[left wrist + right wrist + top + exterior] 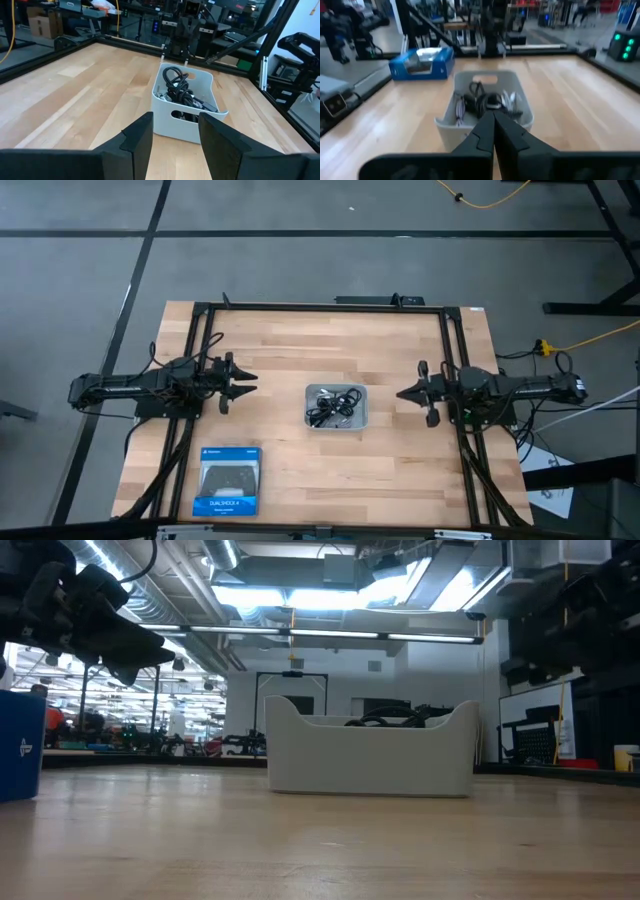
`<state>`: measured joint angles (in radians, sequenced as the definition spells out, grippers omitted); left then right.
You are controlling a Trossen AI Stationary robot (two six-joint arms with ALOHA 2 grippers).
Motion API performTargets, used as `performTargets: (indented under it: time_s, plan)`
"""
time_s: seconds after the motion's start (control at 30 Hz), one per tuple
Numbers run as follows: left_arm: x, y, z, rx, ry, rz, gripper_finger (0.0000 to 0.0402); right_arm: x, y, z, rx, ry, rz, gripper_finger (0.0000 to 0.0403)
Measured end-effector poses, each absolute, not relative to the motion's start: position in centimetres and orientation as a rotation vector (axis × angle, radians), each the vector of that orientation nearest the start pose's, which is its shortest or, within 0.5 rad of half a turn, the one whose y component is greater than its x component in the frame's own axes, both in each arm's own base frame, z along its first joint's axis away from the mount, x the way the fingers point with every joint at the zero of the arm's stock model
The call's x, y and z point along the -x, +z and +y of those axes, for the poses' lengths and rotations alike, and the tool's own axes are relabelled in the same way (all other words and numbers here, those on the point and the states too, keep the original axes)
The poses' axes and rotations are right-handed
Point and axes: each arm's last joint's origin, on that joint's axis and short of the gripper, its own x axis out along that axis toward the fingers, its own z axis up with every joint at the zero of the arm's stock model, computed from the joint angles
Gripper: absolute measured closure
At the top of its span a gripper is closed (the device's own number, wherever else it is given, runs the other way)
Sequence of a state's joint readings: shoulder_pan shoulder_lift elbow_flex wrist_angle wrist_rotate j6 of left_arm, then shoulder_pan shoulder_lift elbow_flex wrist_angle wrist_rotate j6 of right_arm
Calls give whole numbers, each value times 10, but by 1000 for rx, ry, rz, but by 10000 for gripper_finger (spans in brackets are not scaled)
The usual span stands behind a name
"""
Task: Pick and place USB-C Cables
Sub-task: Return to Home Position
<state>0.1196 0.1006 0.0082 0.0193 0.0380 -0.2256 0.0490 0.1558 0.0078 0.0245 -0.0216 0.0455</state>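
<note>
Cables, from above, lie heaped in the bin at desk centre, arms flanking well apart. Left wrist view: your left end effector stands partly open, empty. Right wrist view: right end effector is pinched closed, empty. You're likely homing; next just settle both arms

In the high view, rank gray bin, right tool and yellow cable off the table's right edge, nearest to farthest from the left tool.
1. Gray bin, at the table centre.
2. Right tool, shut, just past the bin.
3. Yellow cable, beyond the table's right edge.
</note>
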Motion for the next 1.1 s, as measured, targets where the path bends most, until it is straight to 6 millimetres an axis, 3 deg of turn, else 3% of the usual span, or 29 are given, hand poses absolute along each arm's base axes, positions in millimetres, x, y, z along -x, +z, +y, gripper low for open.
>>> performTargets:
  time_s: [0.53, 1.1]
  plan:
    - [-103, 160, 11, 231, 89, 63, 250, -97, 169, 5, -78, 71, -35, 395]
    - [-103, 160, 11, 231, 89, 63, 250, -98, 167, 5, -85, 70, -13, 395]
